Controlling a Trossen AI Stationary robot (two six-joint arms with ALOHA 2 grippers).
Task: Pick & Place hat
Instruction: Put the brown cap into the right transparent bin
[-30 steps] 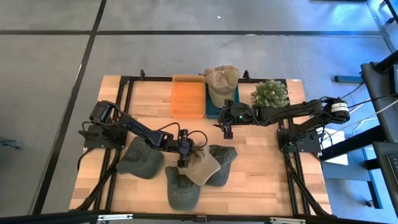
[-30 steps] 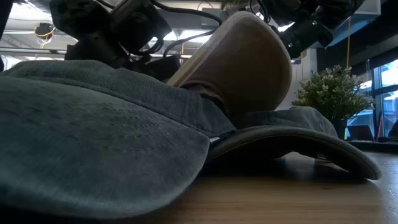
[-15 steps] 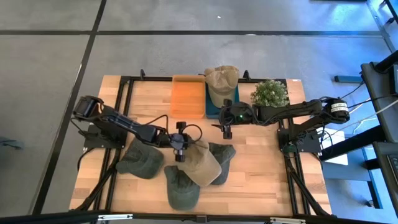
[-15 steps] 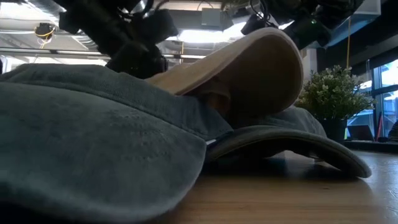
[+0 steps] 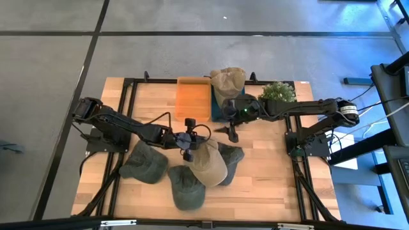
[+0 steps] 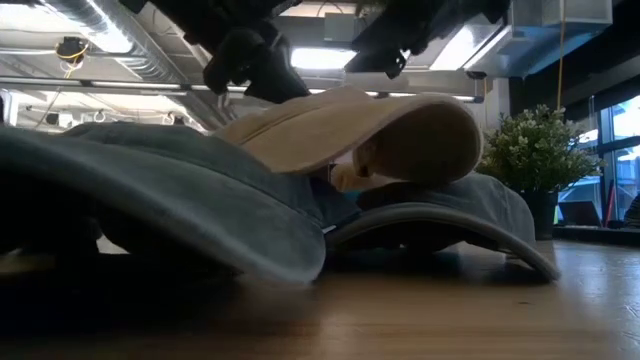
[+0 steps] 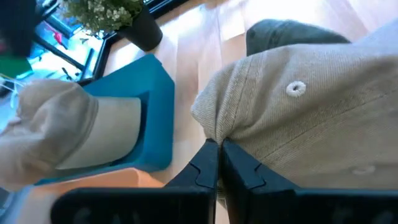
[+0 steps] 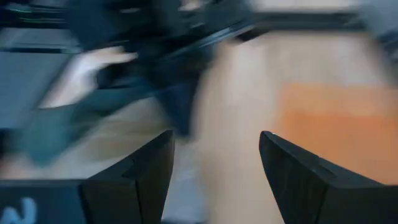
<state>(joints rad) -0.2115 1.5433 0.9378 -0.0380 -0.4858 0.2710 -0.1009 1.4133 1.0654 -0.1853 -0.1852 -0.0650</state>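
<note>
Lifted since 1 s ago: tan cap [image 5: 208, 164] now pulled up and toward table's back by left gripper [image 5: 187, 148]; right gripper [image 5: 231, 131] swung back toward bins. Nearest front edge: dark green cap [image 5: 186, 190], overlapped by tan cap. Further dark green cap [image 5: 144, 162] just to its left, grey-green cap [image 5: 228, 161] on right, partly under tan cap. Low view: tan cap [image 6: 350, 130] raised off the pile, brim arched over grey-green cap [image 6: 450, 215]. Left wrist view: fingers [image 7: 205, 167] closed tight, pinching tan cap's [image 7: 311, 118] fabric edge near stitched eyelet. Mid table: right gripper hovers w/ fingers [image 8: 134, 180] spread wide, nothing btwn them. Far side: orange bin [image 5: 193, 99] beside blue bin [image 5: 220, 114], another tan cap [image 5: 227, 85] resting in blue bin. Potted plant [image 5: 279, 93] just right of it, at back edge.
</note>
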